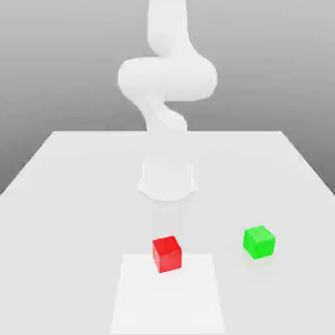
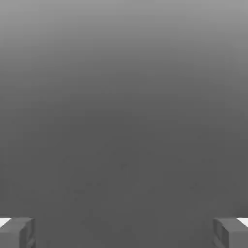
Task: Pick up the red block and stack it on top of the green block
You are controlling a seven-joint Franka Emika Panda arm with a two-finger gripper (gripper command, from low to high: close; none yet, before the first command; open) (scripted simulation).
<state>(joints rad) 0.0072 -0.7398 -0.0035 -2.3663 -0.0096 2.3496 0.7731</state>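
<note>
The red block [image 1: 167, 254] rests on the white table [image 1: 65, 196], near the front and about the middle of the exterior view. The green block [image 1: 259, 241] sits on the table to the exterior view's right of it, a gap apart. In the hand view, my gripper [image 2: 124, 232] is open, its two grey fingertips [image 2: 17, 232] standing far apart with nothing between them against a plain grey background. The white arm [image 1: 167, 75] rises from its base [image 1: 167, 181] behind the blocks and leaves the picture at the top.
A slightly brighter rectangular patch [image 1: 167, 301] lies on the table at the front, and the red block stands on its far edge. The table's far edge [image 1: 167, 133] runs behind the arm's base.
</note>
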